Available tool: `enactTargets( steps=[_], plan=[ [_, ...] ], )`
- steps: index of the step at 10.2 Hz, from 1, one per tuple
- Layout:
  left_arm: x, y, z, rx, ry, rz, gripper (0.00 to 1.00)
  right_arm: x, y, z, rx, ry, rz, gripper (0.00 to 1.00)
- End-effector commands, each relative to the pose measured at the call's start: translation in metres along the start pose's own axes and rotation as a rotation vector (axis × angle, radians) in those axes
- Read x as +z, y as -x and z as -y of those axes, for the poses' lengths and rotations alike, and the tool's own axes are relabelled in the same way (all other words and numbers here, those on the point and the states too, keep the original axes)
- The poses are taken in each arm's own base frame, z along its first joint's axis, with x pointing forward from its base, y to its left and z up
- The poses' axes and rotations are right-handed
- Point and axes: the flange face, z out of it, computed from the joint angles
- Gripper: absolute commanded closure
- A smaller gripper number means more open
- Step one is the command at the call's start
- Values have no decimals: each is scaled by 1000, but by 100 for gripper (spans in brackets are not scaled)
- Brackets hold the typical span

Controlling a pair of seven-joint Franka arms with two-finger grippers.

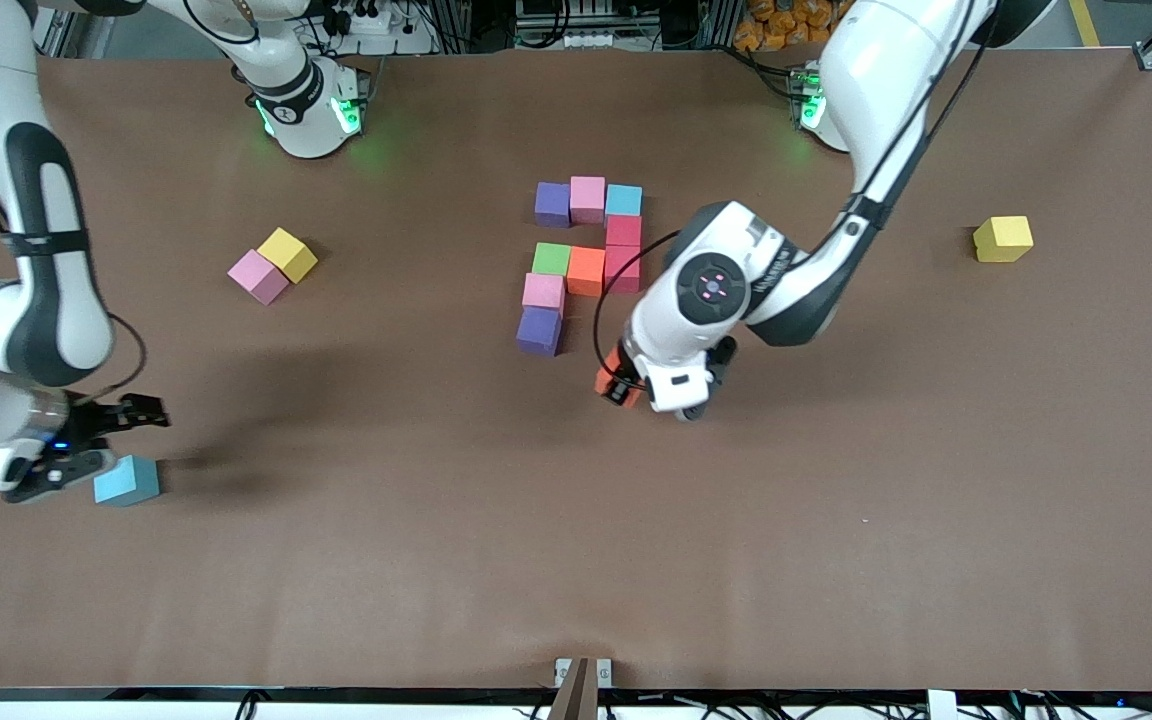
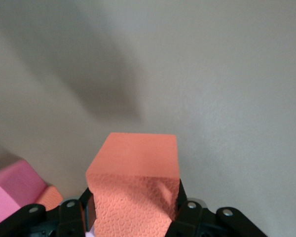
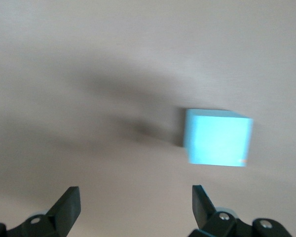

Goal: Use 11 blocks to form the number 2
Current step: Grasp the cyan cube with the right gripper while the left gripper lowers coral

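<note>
Blocks laid flat on the table [image 1: 836, 560] make up a partial digit [image 1: 586, 262] just beside the left claw [image 1: 626, 385], toward the robots' bases from it: a top row of purple [image 1: 552, 203], pink [image 1: 587, 198] and light blue [image 1: 623, 200], touching one another; two red ones [image 1: 623, 250] stacked in a column under the light blue; a middle row of green [image 1: 551, 259] and orange [image 1: 586, 270] meeting the lower red; then a pink [image 1: 543, 292] and a purple [image 1: 539, 330] running down from the green. The left claw is clenched on an orange block [image 2: 135, 192], held above the table near the lower purple cube, toward the left arm's end from it; in the left wrist view the pads press both sides of the cube, and a pink cube [image 2: 12, 190] and an orange corner show at the edge. The right claw [image 1: 86, 440] stands released, fingers [image 3: 69, 207] spread wide, well above the table at the right arm's end, well apart from the digit. A loose light blue block [image 1: 127, 480] lies just beside it, on the table, not between the fingers. Toward the bases from that claw a pink block [image 1: 258, 276] and a yellow cube [image 1: 288, 254] touch side to side. Another yellow cube [image 1: 1003, 239] sits alone toward the left arm's end, well apart from the left claw.
</note>
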Motion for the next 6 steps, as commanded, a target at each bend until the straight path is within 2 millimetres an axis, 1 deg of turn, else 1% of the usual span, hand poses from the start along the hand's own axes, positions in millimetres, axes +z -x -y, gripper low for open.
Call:
enactTargets(
  steps=[1, 3, 4, 5, 6],
  plan=[
    [19, 17, 9, -144, 27, 13, 100, 18, 0, -19, -76, 67, -49, 0],
    [35, 30, 15, -295, 57, 25, 100, 50, 3, -38, -81, 103, -84, 0],
    [40, 31, 18, -345, 63, 26, 100, 61, 3, -41, -75, 110, -95, 0],
    [48, 38, 23, -368, 49, 21, 100, 69, 6, -47, -65, 118, -102, 0],
    [54, 40, 29, -391, 39, 5, 100, 75, 6, -50, -67, 131, -109, 0]
  ],
)
